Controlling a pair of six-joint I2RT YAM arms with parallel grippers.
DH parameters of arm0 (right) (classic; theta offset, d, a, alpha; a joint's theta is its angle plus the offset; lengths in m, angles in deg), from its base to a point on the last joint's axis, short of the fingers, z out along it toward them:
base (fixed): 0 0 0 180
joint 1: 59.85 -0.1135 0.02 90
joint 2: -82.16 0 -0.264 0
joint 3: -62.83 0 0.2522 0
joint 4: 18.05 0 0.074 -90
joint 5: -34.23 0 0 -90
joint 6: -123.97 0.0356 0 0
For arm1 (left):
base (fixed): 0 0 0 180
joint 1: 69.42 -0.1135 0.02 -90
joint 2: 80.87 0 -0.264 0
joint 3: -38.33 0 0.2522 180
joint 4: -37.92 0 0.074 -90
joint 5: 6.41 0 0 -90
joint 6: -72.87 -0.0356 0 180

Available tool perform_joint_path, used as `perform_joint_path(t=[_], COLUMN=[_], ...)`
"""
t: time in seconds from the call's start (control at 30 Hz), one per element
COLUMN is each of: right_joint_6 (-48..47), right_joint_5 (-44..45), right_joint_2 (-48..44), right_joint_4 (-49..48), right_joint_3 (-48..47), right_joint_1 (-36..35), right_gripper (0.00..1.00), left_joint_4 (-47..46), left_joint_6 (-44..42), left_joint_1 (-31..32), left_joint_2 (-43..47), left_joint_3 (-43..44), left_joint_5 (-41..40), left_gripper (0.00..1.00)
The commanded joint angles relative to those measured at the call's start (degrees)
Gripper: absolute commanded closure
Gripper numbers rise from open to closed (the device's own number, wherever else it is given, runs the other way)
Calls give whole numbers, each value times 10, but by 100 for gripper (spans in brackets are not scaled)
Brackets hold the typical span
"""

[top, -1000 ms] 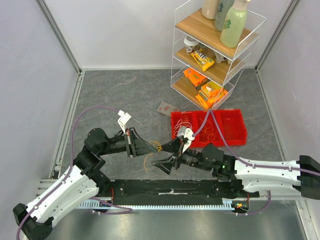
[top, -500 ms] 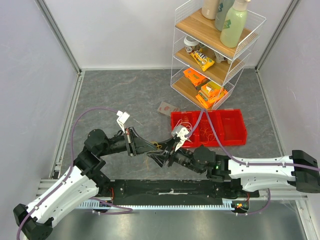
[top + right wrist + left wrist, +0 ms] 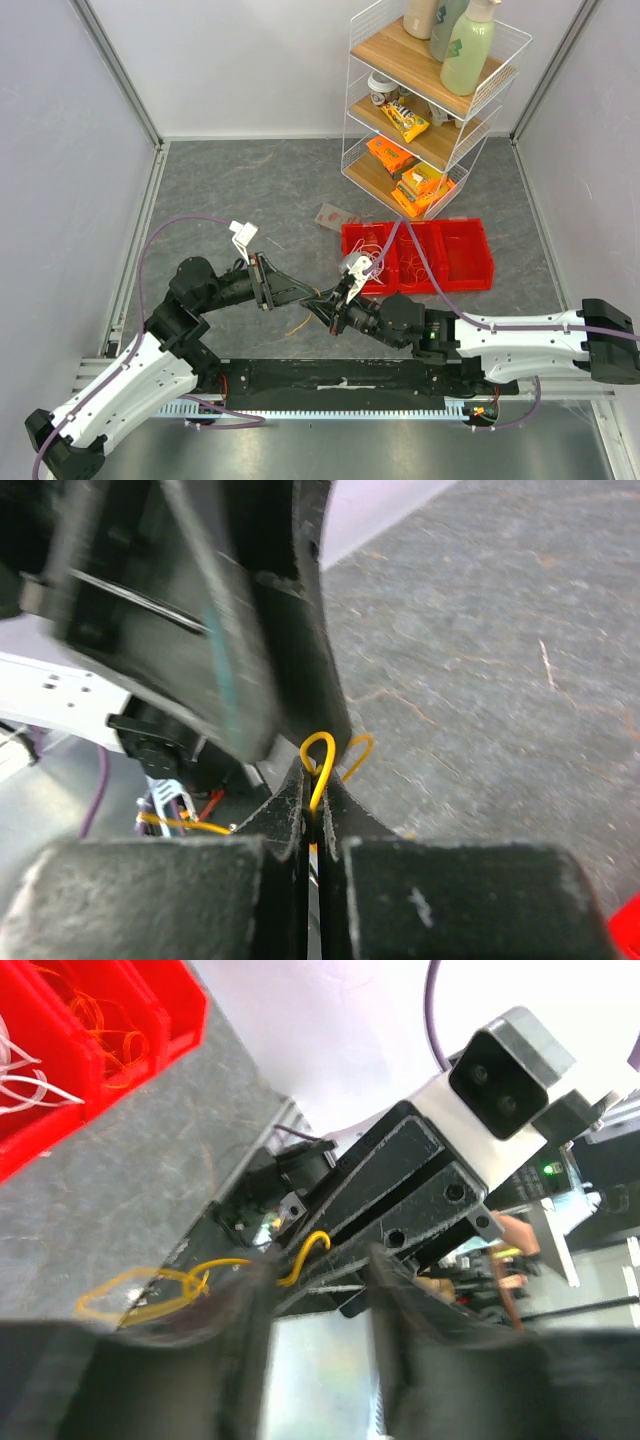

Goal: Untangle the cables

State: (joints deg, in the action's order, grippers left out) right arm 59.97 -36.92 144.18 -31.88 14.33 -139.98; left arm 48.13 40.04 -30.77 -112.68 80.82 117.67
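Note:
A thin yellow cable [image 3: 318, 758] loops up from between my right gripper's [image 3: 315, 780] shut fingers. From the left wrist view the same yellow cable [image 3: 308, 1250] curls by the right gripper's black fingers [image 3: 400, 1200] and runs into a knotted yellow-orange loop [image 3: 140, 1295] hanging in the air. My left gripper [image 3: 320, 1260] stands open just in front of it, nothing between its fingers. From above, the left gripper [image 3: 306, 294] and right gripper [image 3: 323, 304] meet tip to tip, with a cable strand [image 3: 297, 326] hanging below.
A red bin [image 3: 470, 270] holding more white and orange cables [image 3: 372, 246] lies right of the grippers. A wire shelf [image 3: 425, 110] with snacks and bottles stands behind it. A small packet [image 3: 335, 217] lies on the grey floor. Purple hoses trail from both arms.
My right gripper moved left to the left gripper and shut on the yellow cable. The left gripper, shut before, has opened and let go of it.

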Motion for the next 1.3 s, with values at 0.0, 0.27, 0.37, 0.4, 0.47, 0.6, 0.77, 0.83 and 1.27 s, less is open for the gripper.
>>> perform_joint_path(t=[0.0,0.27,0.37,0.4,0.47,0.6,0.77,0.83,1.27], right_joint_6=[35,98,99,101,99,74,51,23,69], right_joint_5=[86,172,206,226,260,255,186,188,111], right_joint_2=[-5,-55,-101,-116,-135,-124,-52,-3,49], right_joint_4=[39,260,370,409,474,541,538,530,473], right_joint_3=[-9,-39,-71,-82,-112,-156,-161,-164,-67], right_joint_1=[2,93,188,220,294,478,663,681,682], right_gripper=[100,100,100,100,100,100,100,100,100], left_joint_4=[122,308,322,325,328,321,327,334,323], left_joint_6=[-68,-130,-133,-134,-135,-126,-123,-127,-125], left_joint_1=[1,2,0,0,0,0,0,1,1], left_joint_2=[7,11,8,9,10,16,19,22,8], left_joint_3=[56,111,113,112,113,106,104,104,99], left_joint_5=[-45,-200,-201,-200,-203,-206,-194,-195,-191], left_gripper=[43,29,29,29,29,29,29,29,29])
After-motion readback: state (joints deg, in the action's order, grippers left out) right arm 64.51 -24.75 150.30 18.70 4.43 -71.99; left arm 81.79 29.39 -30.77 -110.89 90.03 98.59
